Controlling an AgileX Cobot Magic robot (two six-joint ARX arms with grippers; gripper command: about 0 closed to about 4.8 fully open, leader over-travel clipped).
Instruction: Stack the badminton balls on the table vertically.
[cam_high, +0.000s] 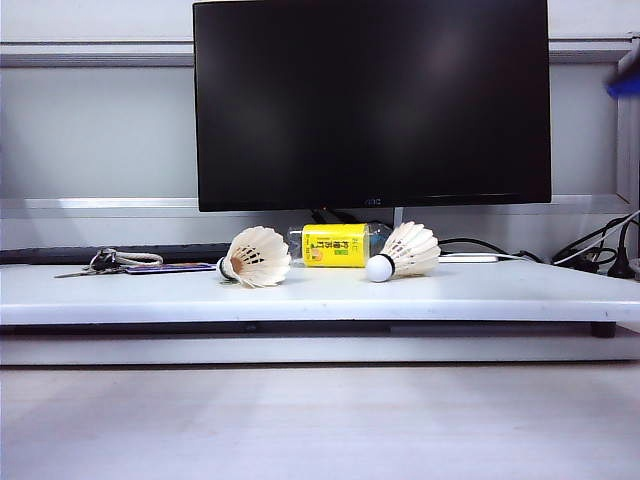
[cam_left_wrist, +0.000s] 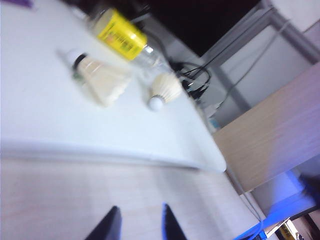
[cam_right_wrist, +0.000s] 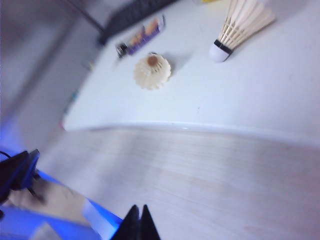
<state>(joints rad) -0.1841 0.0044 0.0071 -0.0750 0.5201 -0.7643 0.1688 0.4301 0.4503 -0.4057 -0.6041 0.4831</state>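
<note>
Both arms off the table, nothing grasped yet.
Two cream feather badminton balls lie on their sides, centre of exterior frame, flanking a yellow bottle. I judge them light, skirts crushable; I'd pinch near the cork. Left gripper fingers apart, right gripper fingers together, both over the lower wood surface.

Two cream-white shuttlecocks with white tips ringed by dark bands lie on a white desk. Between them sits a yellow-labelled bottle; behind is a black monitor.
</note>
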